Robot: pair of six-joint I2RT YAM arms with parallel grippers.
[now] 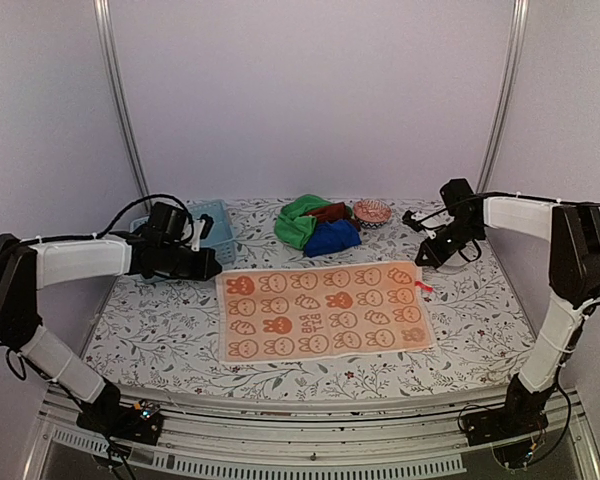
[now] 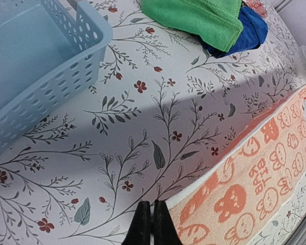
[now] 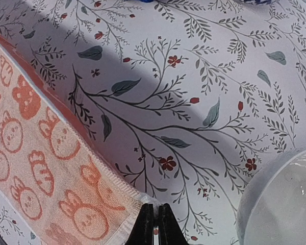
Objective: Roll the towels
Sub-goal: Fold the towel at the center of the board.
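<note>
The orange towel (image 1: 325,312) with its cream rabbit pattern hangs spread out over the middle of the floral-print table (image 1: 160,330), its far edge held up by both grippers, its long axis running left to right across the top view and its short sides facing the two arms. A small red tag (image 1: 423,287) sticks out near its far right corner. The left gripper (image 1: 212,262) is raised at the towel's far left corner, fingers pressed together; the right gripper (image 1: 423,262) is near the far right corner, fingers likewise closed. The wrist views show each pair of fingertips pinching the cloth's hem. Behind the spread towel, the green towel (image 1: 298,222), the blue towel (image 1: 332,238) and the rust-brown towel (image 1: 330,211) lie bunched in one heap, a small bowl (image 1: 372,211) just to their right. The light blue basket (image 1: 212,222) stands at the far left, behind the left gripper
</note>
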